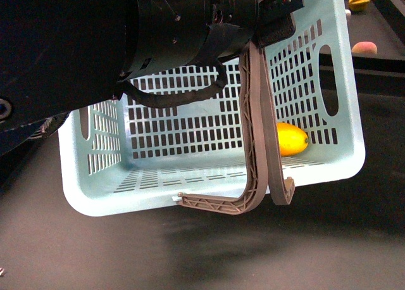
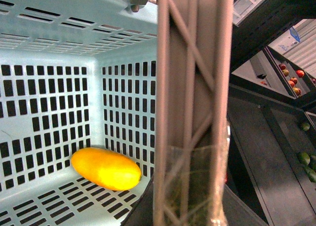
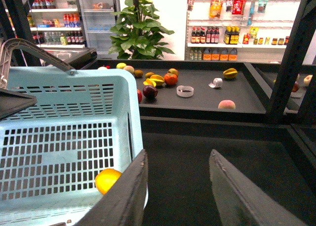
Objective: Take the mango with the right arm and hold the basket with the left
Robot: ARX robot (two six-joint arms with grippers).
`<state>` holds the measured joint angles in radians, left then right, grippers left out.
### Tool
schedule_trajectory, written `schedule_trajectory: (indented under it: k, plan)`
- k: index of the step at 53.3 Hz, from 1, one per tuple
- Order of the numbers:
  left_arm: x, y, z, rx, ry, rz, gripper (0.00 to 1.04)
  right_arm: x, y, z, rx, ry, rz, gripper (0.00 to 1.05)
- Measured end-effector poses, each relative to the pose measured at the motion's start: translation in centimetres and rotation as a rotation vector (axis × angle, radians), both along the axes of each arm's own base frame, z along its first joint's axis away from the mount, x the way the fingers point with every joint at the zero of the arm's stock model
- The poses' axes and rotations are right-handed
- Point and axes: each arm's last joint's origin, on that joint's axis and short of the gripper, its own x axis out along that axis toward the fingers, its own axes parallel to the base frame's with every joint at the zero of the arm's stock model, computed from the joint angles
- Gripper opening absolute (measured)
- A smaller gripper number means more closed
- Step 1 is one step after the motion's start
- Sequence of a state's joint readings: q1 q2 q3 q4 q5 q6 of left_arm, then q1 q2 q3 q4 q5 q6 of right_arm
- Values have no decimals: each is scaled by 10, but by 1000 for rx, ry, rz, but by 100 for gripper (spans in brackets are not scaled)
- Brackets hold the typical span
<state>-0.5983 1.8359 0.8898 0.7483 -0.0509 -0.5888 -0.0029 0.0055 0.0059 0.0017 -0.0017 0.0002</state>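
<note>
The left arm and grey handles cross the basket mouth, leaving room above the mango.

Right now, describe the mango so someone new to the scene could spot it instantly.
Find the big light blue basket, tilted. The mango lies inside, in the corner by the grey-brown handles. It is the only fruit in the basket: smooth, oblong, yellow-orange; the other fruit sits on the dark shelf beyond.

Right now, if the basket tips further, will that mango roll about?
Probably: the mango is smooth and oblong, lying loose in a low corner of the basket. The slotted walls should stop it. Its skin looks slick, so it may slide.
</note>
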Motion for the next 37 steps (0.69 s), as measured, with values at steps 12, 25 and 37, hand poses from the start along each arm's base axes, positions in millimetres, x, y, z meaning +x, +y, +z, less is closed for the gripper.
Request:
schedule_trajectory:
  k: [12, 25, 37]
  plan:
    - [0, 0, 0, 0, 0, 0, 6, 0, 0, 0, 0, 0, 0, 87]
    - [0, 0, 1, 8, -17, 5, 6, 0, 0, 0, 0, 0, 0, 96]
    - [12, -9, 7, 185, -236, 36, 6, 0, 0, 0, 0, 0, 1, 96]
